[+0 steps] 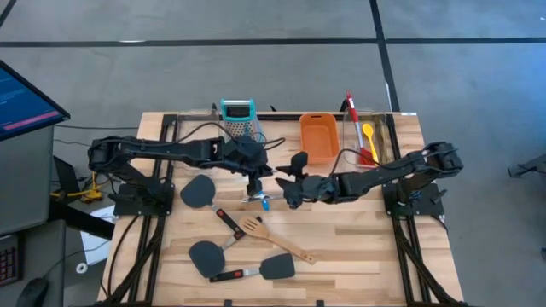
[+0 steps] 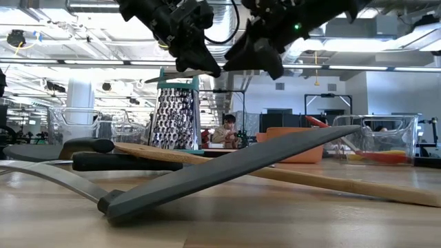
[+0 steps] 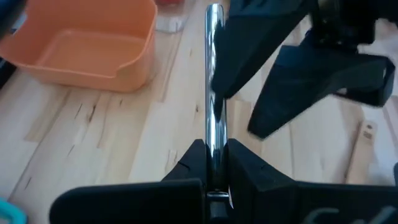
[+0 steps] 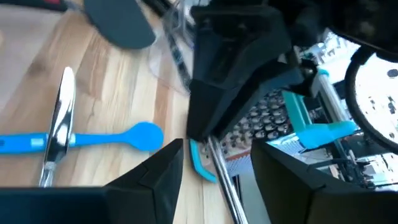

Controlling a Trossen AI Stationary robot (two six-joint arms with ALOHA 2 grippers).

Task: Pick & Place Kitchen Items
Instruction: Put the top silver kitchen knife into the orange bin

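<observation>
Above table centre: table knife, silver, stiff, light, likely slippery; left gripper pinches it near the middle. Right gripper spread, near free end; best hold mid-shaft.

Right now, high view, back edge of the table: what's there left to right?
Box grater → orange tub → clear bin holding the red and yellow utensils.

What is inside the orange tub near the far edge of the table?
The orange tub looks empty: its bare floor shows in the left wrist view. The corner beneath its near wall is hidden there.
</observation>
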